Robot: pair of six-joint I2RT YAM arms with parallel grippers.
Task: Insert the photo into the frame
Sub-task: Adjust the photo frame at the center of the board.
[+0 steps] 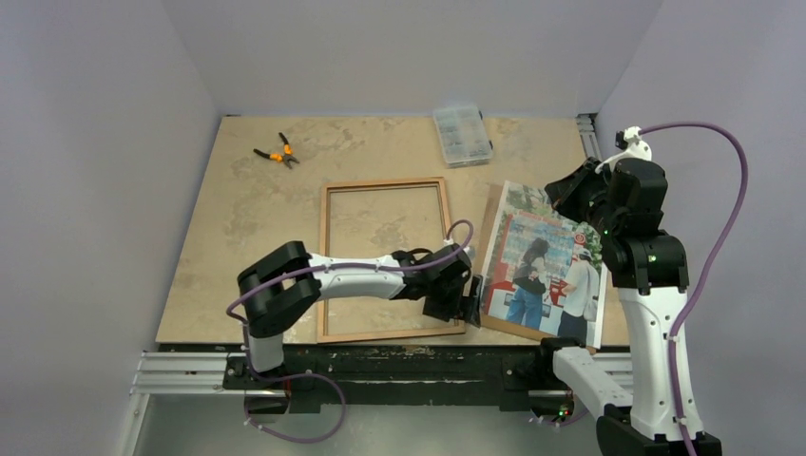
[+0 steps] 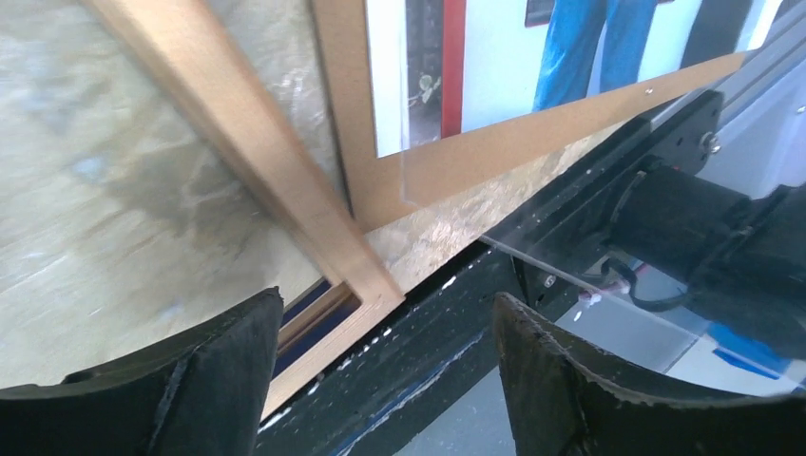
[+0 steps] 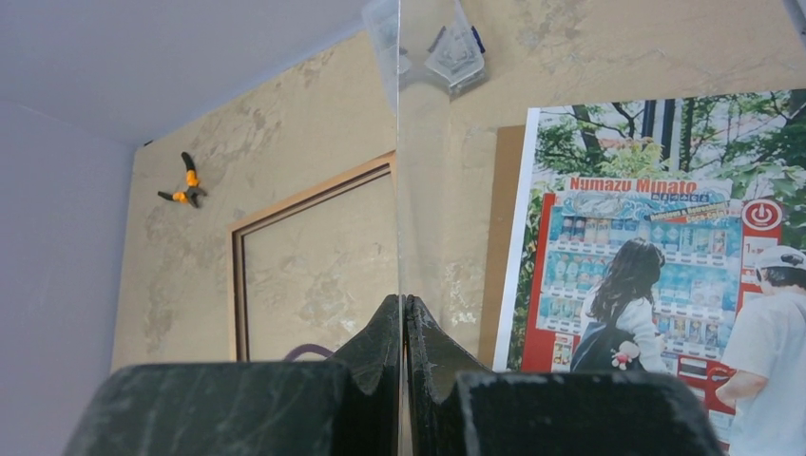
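- The left gripper (image 2: 385, 323) stands wide open with nothing between its fingers (image 2: 219, 380). It hovers low at the table's near edge.
- Just under and ahead of it is the near right corner of the frame (image 2: 238, 123), lying flat with its wood-brown side up. The opening shows only bare table (image 1: 247, 209).
- Just right of that hand is a brown board (image 2: 532, 142), and the photo (image 1: 542, 266) rests on it, picture side up, beside the frame and not yet in it.
- The right gripper (image 3: 402, 318) is closed tight on the raised edge of a clear pane (image 3: 399, 171). The pane is held aslant, sloping down and away from the fingertips, with the photo to its right and the frame to its left.
- Far beyond both hands, near the back wall, are orange-handled pliers (image 1: 277, 152) and a clear plastic box (image 1: 463, 135).
- Step, as I judge it: the frame is stripped and waiting. The pane probably has to be laid flat into the opening, corners lined up, before the photo goes in.
- Views: only the right wrist view shows the grip on the pane, which is nearly invisible from above. The left wrist view shows how close the frame corner is to the board. Only the top view shows the whole layout.
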